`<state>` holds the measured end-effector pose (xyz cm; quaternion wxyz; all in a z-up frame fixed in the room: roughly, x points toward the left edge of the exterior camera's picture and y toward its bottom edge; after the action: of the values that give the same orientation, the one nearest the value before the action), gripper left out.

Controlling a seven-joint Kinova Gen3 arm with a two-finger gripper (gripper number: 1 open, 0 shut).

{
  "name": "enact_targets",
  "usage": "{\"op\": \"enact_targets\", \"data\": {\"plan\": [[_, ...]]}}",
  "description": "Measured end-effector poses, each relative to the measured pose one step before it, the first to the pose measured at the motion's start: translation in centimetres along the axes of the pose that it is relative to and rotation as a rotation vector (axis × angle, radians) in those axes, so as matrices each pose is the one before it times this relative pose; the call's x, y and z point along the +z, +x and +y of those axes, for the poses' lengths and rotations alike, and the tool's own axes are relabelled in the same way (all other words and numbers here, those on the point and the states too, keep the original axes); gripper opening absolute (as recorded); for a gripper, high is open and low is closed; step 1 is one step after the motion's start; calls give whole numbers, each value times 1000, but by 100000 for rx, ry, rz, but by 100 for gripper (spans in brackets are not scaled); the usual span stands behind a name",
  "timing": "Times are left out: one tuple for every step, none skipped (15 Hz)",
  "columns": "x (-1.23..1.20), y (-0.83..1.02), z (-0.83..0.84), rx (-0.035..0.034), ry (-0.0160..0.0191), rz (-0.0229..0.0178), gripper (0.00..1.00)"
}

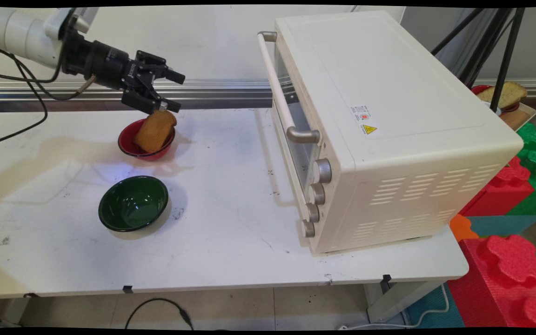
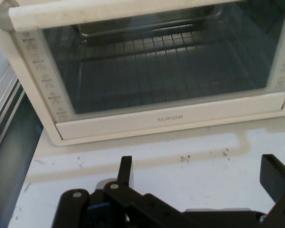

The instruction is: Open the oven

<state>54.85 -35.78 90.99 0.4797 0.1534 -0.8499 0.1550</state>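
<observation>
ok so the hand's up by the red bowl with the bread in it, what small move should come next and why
Probably raise the open hand a little, away from the bread slice and on toward the oven. The slice leans upright in the red bowl, and the hand hangs just above its upper edge, pointing toward the closed toaster oven, gripping nothing.

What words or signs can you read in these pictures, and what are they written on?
"SUPOR": on the strip below the glass door of the oven.
Yellow warning triangle sign: on the sticker on the oven's top; its small print is too small to read.
Labels by the knobs on the control panel: too blurred to read.
Lettering on the gripper: too small to read.
</observation>
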Motion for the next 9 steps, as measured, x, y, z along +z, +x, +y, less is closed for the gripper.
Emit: {"op": "enact_targets", "data": {"plan": [[-176,136,21,-583,-82,688,100],[-129,222,18,-554,4,1043,100],[-66,207,21,-398,-31,831,100],[-6,387,17,-519,-18,1457,100],[68,491,15,-456,32,1711,100],[172,530,0,-254,0,1704,100],[186,404,-33,-224,84,1339,100],[247,484,-22,-249,126,1561,100],[290,426,-58,-154,78,1311,100]]}}
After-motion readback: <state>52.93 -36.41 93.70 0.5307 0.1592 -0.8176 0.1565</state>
